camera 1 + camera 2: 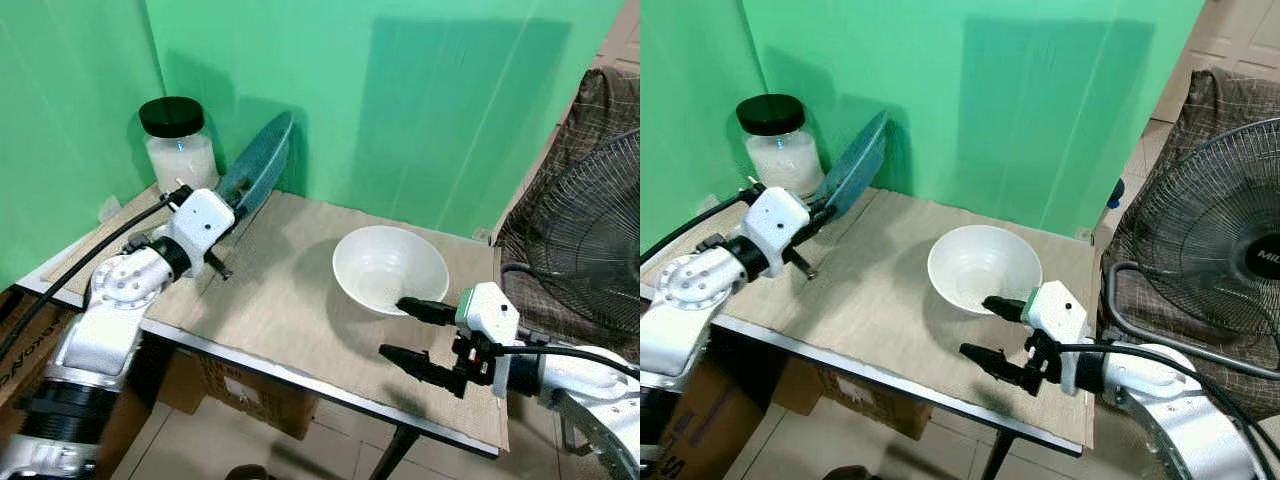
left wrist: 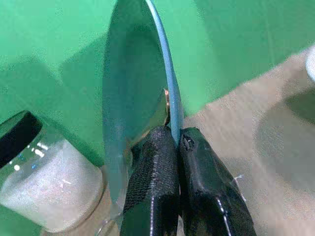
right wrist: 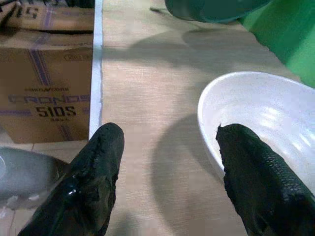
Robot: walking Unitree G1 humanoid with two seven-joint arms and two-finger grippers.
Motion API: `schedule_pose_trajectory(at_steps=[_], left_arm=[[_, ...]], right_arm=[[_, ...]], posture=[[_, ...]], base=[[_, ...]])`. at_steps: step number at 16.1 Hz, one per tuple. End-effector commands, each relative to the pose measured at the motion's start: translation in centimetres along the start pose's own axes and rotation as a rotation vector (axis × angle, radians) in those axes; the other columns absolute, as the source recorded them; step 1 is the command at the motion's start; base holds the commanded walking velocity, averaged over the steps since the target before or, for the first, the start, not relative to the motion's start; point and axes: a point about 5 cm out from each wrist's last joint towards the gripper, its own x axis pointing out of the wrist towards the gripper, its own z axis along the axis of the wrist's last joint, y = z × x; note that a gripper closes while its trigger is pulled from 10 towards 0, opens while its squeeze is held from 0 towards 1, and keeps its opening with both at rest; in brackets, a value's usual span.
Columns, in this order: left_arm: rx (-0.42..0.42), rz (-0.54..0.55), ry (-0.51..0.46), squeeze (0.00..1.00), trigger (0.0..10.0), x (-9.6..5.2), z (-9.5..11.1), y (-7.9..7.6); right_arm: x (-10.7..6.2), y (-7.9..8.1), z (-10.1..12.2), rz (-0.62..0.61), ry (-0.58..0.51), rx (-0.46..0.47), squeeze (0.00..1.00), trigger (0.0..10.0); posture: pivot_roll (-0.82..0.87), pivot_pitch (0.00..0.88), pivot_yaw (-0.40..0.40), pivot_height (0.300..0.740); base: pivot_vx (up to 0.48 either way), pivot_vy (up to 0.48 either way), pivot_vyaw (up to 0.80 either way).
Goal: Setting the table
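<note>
Nearest me, my right end effector [image 1: 412, 332] hangs low over the near right part of the bench [image 1: 300, 330], fingers spread wide and holding nothing. The white bowl [image 1: 390, 268] sits just beyond it; one fingertip overlaps the bowl's near rim while the other is out over bare mat, so the wall lies roughly in the gap. I can't tell whether that upper finger touches the rim. To take the bowl cleanly I'd want one finger inside the wall and one outside, seated well down before closing, and I'd close slowly so the bowl doesn't skate on the mat.

Farther off, my left end effector [image 1: 238, 208] is clamped tight on the rim of the teal plate [image 1: 258, 165], which stands tilted on edge beyond its fingertips, close to the green backdrop [image 1: 420, 90]. I judge the plate needs lowering flat, bottom edge first, with the fingers let go only once it rests. Just past it stands the glass jar [image 1: 180, 145] with a black lid, close enough to be knocked.

The left wrist view shows the pinch: both fingers [image 2: 152, 187] meeting on the plate's thin edge. The right wrist view shows the rim's place between the spread fingers, and a cardboard box [image 3: 44, 88] under the bench edge.
</note>
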Motion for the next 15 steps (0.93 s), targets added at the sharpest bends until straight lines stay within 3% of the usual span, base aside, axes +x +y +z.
schedule_pose_trajectory(at_steps=[1,5,11,15], left_arm=[[-0.018,0.056,-0.078,0.0,0.0,0.2,2.0,0.9],[-0.228,0.076,-0.11,0.0,0.0,0.8,2.4,-0.7],[-0.263,0.111,-0.183,0.0,0.0,1.0,4.0,-0.5],[-0.21,0.099,-0.247,0.0,0.0,0.9,5.6,0.0]], right_arm=[[-0.4,-0.7,0.1,-0.025,0.02,-0.014,0.0,10.0],[-0.6,-0.9,0.2,-0.026,0.041,-0.03,0.0,10.0],[-0.7,-1.0,0.5,-0.038,0.042,-0.039,0.0,10.0],[-0.6,-1.6,1.0,-0.095,0.022,-0.07,0.0,10.0]], posture=[[0.07,0.0,-0.015,0.74],[0.07,0.0,-0.019,0.74],[0.07,0.0,-0.021,0.74],[0.07,0.0,-0.026,0.74]], base=[[0.0,0.0,0.0],[0.0,0.0,0.0],[0.0,0.0,0.0],[0.0,0.0,0.0]])
